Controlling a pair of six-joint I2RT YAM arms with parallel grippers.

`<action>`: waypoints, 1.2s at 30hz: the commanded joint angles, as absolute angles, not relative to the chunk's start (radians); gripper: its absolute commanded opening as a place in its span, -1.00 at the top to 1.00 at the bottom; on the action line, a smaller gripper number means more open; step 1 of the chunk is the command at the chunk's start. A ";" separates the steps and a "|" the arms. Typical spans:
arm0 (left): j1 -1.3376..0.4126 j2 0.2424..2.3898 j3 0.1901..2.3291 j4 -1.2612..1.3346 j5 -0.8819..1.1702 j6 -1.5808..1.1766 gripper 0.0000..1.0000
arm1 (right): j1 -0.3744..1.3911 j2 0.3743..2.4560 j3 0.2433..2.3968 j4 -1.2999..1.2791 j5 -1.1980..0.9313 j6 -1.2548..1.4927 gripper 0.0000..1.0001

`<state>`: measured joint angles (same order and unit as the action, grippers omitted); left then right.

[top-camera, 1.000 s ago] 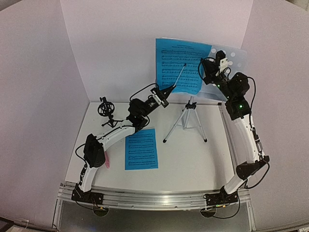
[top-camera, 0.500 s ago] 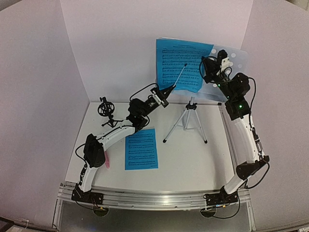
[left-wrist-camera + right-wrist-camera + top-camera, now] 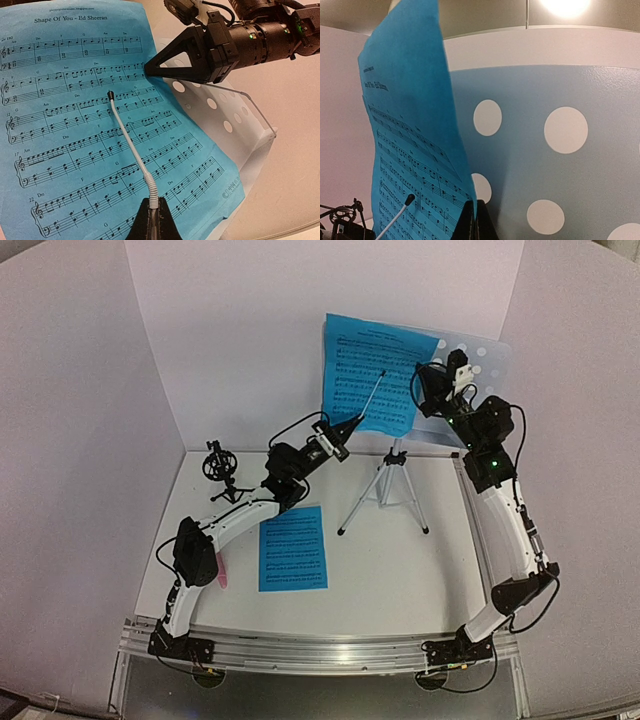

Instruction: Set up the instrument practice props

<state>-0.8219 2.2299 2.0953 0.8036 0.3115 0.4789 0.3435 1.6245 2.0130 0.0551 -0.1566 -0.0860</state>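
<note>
A pale blue perforated music stand (image 3: 482,365) on a silver tripod (image 3: 386,488) stands at the back right. One blue sheet-music page (image 3: 372,375) leans on it. My right gripper (image 3: 424,373) is shut on that page's right edge (image 3: 465,185), with the stand's face (image 3: 555,170) just behind. My left gripper (image 3: 351,425) is shut on the coiled base of a thin white rod (image 3: 131,145), whose black tip rests on the page (image 3: 75,130). The other blue page (image 3: 293,547) lies flat on the table. A black tripod mic holder (image 3: 221,470) stands at the left. The pink microphone (image 3: 223,579) peeks out beside the left arm.
White walls close in the table at the back and on both sides. The tripod's legs spread over the table near the back right. A metal rail (image 3: 320,652) with both arm bases runs along the near edge.
The page in my right gripper has shifted slightly upward on the stand. The left arm and its rod have stayed put.
</note>
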 commanded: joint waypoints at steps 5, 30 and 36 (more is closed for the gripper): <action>-0.808 2.220 2.095 0.797 0.356 0.516 0.94 | 0.338 1.602 2.017 0.087 -0.121 -0.080 0.86; -0.808 2.164 2.001 0.883 0.372 0.528 0.35 | 0.338 1.525 1.953 0.100 -0.117 -0.081 0.18; -0.808 2.074 1.906 0.877 0.420 0.548 0.29 | 0.338 1.475 1.907 0.066 -0.166 -0.015 0.09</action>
<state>-0.8062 2.2060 1.9548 0.8406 0.3745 0.5269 0.3386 1.5401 1.9338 0.0593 -0.1351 -0.0699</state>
